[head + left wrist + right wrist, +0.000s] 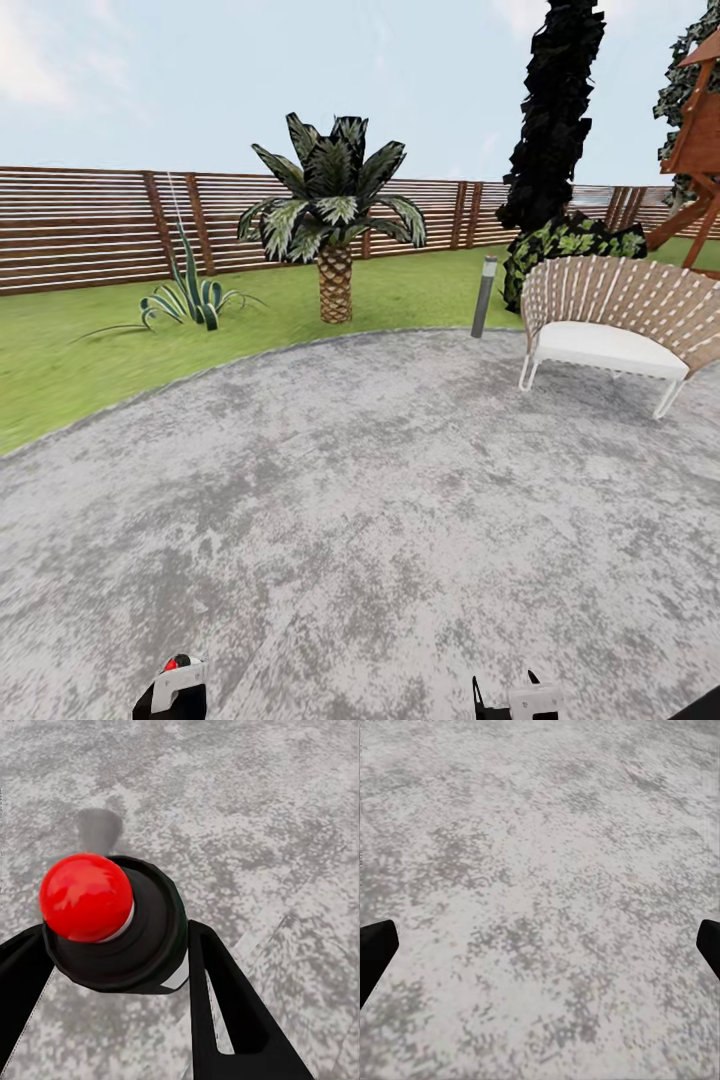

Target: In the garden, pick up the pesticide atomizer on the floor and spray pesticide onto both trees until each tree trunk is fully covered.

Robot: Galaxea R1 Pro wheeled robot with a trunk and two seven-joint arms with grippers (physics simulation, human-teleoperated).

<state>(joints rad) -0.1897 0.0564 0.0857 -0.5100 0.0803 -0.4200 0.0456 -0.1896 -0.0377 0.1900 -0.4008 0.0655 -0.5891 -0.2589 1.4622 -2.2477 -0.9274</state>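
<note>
The pesticide atomizer (86, 896), a dark bottle with a round red top, sits between the two black fingers of my left gripper (120, 945), which is shut on it. In the head view its red top (172, 663) peeks out above the left gripper (170, 692) at the lower edge. My right gripper (515, 702) hangs low beside it, open (540, 952) with only grey paving between its fingers. The floor (380, 480) under both is mottled grey stone. Both trees are in view.
A short palm (335, 215) and a spiky plant (190, 295) grow on the lawn (60, 370) before the slat fence (90, 225). At right stand a woven bench (620, 320), a grey post lamp (485, 295), a black cypress (555, 110) and a wooden structure (700, 150).
</note>
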